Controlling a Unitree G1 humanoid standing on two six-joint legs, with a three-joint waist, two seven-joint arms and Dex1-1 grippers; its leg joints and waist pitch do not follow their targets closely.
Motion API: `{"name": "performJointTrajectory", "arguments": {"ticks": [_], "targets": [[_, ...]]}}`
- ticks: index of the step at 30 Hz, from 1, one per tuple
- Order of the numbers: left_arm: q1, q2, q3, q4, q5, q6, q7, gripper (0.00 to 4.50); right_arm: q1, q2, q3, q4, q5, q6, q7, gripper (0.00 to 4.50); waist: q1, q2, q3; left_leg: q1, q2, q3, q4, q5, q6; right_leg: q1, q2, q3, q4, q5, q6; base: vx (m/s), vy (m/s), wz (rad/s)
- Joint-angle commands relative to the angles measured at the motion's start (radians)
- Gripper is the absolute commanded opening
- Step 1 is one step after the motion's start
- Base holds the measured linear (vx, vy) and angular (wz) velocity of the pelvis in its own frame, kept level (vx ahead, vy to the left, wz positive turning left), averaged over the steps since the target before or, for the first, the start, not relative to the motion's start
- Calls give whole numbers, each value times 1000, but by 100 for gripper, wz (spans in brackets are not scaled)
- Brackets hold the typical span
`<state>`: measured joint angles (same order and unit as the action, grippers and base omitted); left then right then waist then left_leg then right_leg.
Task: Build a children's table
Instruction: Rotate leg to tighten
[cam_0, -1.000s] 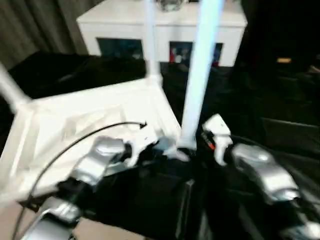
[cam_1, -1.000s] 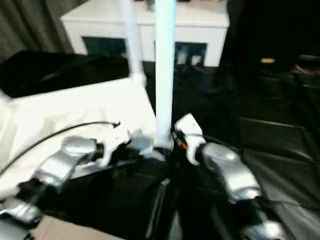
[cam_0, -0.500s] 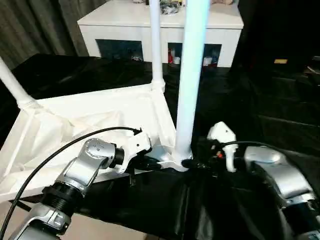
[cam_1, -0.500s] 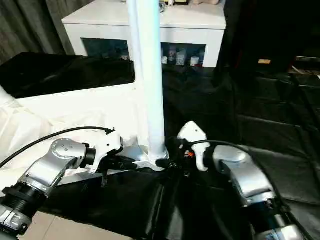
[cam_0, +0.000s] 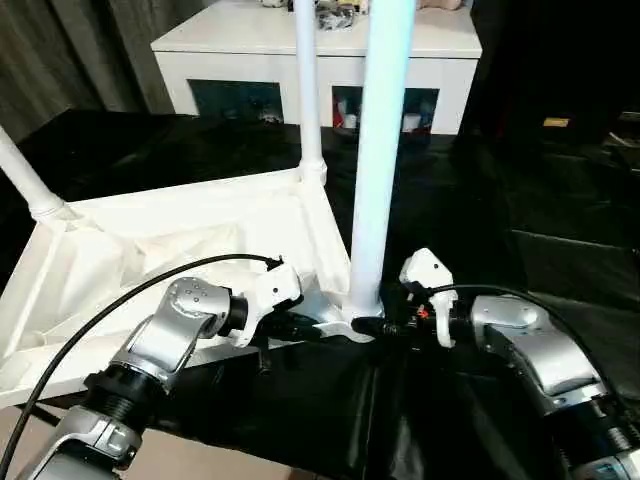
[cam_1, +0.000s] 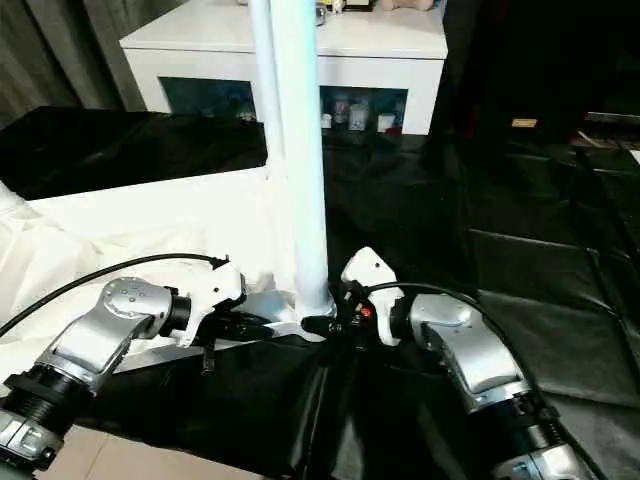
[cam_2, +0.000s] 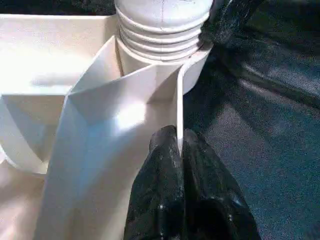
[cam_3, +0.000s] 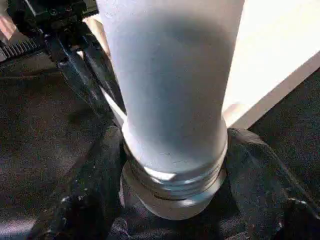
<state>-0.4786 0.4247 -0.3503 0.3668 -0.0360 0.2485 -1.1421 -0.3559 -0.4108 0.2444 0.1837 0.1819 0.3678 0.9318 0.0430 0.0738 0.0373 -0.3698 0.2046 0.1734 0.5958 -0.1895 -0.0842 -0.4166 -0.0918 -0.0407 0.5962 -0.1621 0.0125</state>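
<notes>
- Three legs are seen upright on the upturned children's table (cam_0: 180, 240), which lies on the black cover (cam_0: 520, 200); the near-corner leg (cam_0: 380, 150) is being seated.
- The left gripper (cam_2: 179, 150) is pinched tight on the rim wall beside the socket; that clamp should be kept so the top cannot turn.
- The right gripper (cam_3: 172, 165) straddles the leg base, part-open; whether it grips cannot be told. Threads still show, so squeezing low and twisting square is advised.
- Thread rings are resolved in the wrist views; the far legs and the cabinet (cam_0: 320, 50) in the head views.

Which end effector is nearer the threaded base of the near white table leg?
Right. The right end effector straddles the round white plastic leg's threaded base; the left end effector pinches the tabletop's thin rim just beside it.
</notes>
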Motion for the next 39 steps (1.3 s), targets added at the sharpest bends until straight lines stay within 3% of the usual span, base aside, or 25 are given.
{"name": "performJointTrajectory", "arguments": {"ticks": [1, 6, 8, 10, 12, 13, 14, 16, 18, 20, 21, 22, 24, 27, 28, 30, 34, 39], "targets": [[4, -10, -19, -12, 19, 12, 18, 0, -29, 31, -17, 33, -23, 1, -82, 271, 2, -17, -59, 2, 7, 4, -72, -211, 45, 58, -29, 21, -61, -209, -237, 0, 0, 0], [-33, -87, 7, 93, 67, 20, 196, 0, -47, 127, -96, 93, -37, 29, -302, 269, -9, -17, -54, 8, 1, 2, -78, -274, 4, 51, -30, 20, -79, -370, -184, 0, 0, 0], [-72, -158, 31, 179, 89, 12, 344, 0, -57, 210, -160, 137, -56, 53, -501, 269, -12, -17, -54, 4, 1, 0, -80, -267, -3, 52, -28, 19, -80, -358, -175, 0, 0, 0], [-112, -232, 67, 256, 85, 19, 472, 0, -62, 292, -227, 184, -71, 59, -707, 269, -13, -17, -56, 9, -3, 3, -77, -267, -16, 46, -28, 21, -83, -369, -168, 0, 0, 0], [-143, -280, 85, 317, 89, 20, 565, 0, -63, 349, -260, 214, -79, 48, -832, 269, -9, -18, -58, 6, -2, -1, -81, -253, -15, 51, -27, 20, -80, -328, -166, 0, 0, 0], [-154, -294, 88, 339, 95, 15, 598, 0, -64, 366, -265, 224, -85, 39, -871, 269, -11, -17, -56, 7, -3, 2, -80, -262, -11, 44, -25, 22, -85, -333, -165, 0, 0, 0], [-166, -307, 90, 363, 104, 8, 632, 0, -67, 384, -263, 234, -95, 26, -904, 269, -10, -19, -56, 10, -5, 1, -80, -283, -12, 47, -27, 19, -89, -366, -156, 0, 0, 0], [-183, -323, 81, 400, 128, -13, 663, 0, -76, 411, -239, 250, -108, 8, -907, 269, -5, -19, -58, 8, -4, 0, -80, -271, 1, 47, -28, 21, -88, -348, -150, 0, 0, 0], [-186, -331, 74, 409, 131, -28, 644, 0, -85, 422, -211, 250, -119, -5, -882, 269, -5, -17, -56, 2, -4, -2, -83, -277, 9, 51, -28, 19, -88, -350, -145, 0, 0, 0], [-182, -329, 61, 401, 132, -45, 607, 0, -86, 422, -201, 233, -111, -22, -840, 269, -5, -16, -57, 4, -3, -2, -84, -293, 13, 51, -30, 19, -91, -371, -138, 0, 0, 0], [-176, -323, 49, 391, 134, -54, 573, 0, -86, 412, -193, 219, -121, -40, -829, 324, -4, -17, -56, 3, -2, -3, -85, -289, 15, 51, -30, 19, -92, -370, -138, 0, 0, 0], [-154, -298, 22, 355, 131, -80, 486, 0, -85, 384, -193, 194, -119, -58, -797, 338, -2, -19, -56, 2, -2, -4, -86, -285, 15, 53, -31, 19, -92, -371, -135, 0, 0, 0], [-146, -289, 14, 343, 126, -81, 455, 0, -88, 369, -195, 193, -120, -62, -794, 345, -5, -18, -57, -2, -2, -4, -86, -273, 17, 56, -32, 19, -88, -358, -138, 0, 0, 0], [-96, -222, -23, 265, 106, -104, 301, 0, -103, 293, -202, 195, -66, -55, -649, 379, -1, -17, -59, 1, 3, -2, -84, -256, 35, 55, -34, 20, -85, -325, -163, 0, 0, 0], [-71, -187, -33, 217, 90, -111, 231, 0, -95, 234, -166, 173, -64, -49, -533, 379, 0, -18, -60, 0, 5, -1, -82, -253, 42, 58, -34, 19, -81, -301, -177, 0, 0, 0], [-63, -175, -36, 202, 85, -109, 209, 0, -91, 211, -150, 163, -65, -46, -488, 382, 1, -13, -60, 2, 8, 1, -81, -247, 43, 54, -33, 19, -78, -277, -190, 0, 0, 0], [-20, -89, -39, 89, 38, -100, 70, 0, -24, 62, -66, 43, -7, -29, -168, 382, 10, -15, -63, 0, 12, 1, -77, -198, 58, 62, -31, 19, -62, -156, -224, 0, 0, 0], [2, -38, -24, 6, -1, -56, 5, 0, 10, -20, -26, -20, 23, -25, -39, 382, 14, -19, -65, 0, 12, 5, -71, -171, 81, 62, -30, 20, -52, -94, -256, 0, 0, 0]]}}
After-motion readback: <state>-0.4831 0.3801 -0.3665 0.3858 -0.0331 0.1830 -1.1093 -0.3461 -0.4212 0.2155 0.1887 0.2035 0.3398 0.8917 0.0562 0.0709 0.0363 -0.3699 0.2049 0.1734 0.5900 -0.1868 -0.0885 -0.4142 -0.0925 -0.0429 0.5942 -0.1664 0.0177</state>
